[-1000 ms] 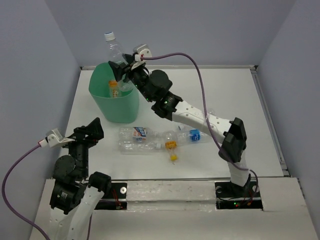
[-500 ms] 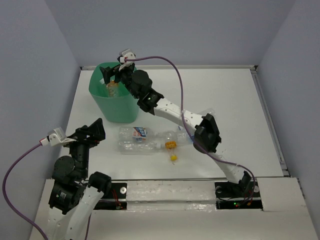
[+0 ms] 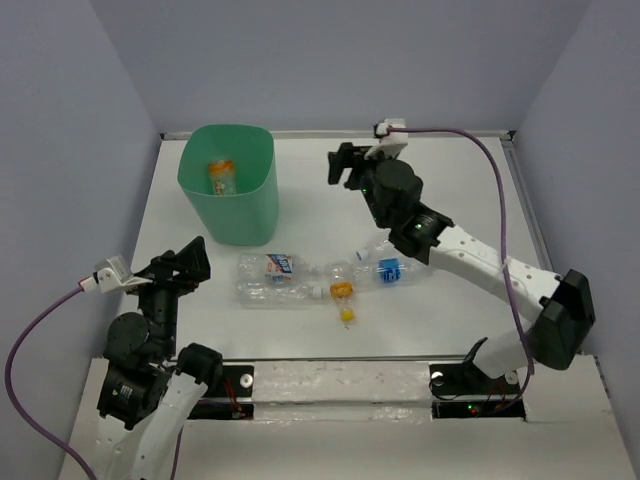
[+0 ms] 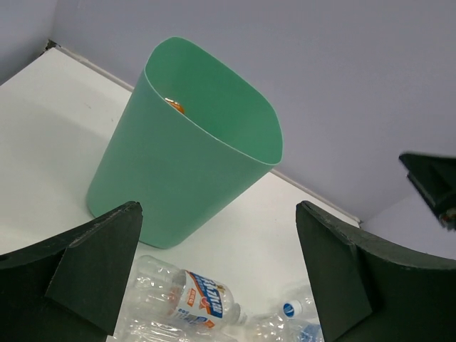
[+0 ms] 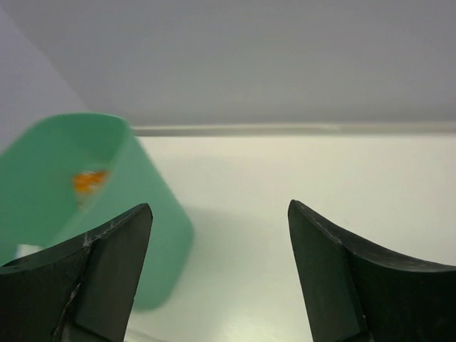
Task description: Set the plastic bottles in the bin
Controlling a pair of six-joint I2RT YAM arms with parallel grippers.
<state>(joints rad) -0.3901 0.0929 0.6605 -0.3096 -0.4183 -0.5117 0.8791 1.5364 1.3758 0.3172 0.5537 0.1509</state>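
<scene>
The mint-green bin (image 3: 232, 205) stands at the back left of the table, and a bottle with an orange label (image 3: 221, 176) lies inside it. Clear plastic bottles lie in a cluster at mid-table: one with an orange-and-blue label (image 3: 272, 267), one with an orange cap (image 3: 341, 290), one with a blue label (image 3: 390, 270). My right gripper (image 3: 342, 165) hangs open and empty to the right of the bin, above the table. My left gripper (image 3: 180, 262) stays open near its base, facing the bin (image 4: 192, 157) and the labelled bottle (image 4: 201, 296). The right wrist view shows the bin (image 5: 153, 235) at the left beyond the right gripper (image 5: 219, 206).
A small yellow cap piece (image 3: 347, 315) lies just in front of the bottle cluster. Grey walls close in the table on the left, back and right. A raised rim (image 3: 540, 240) runs along the right side.
The right gripper held a bottle over the bin, let it drop inside, then opened and swung back to the right, away from the bin. The left arm has not moved.
</scene>
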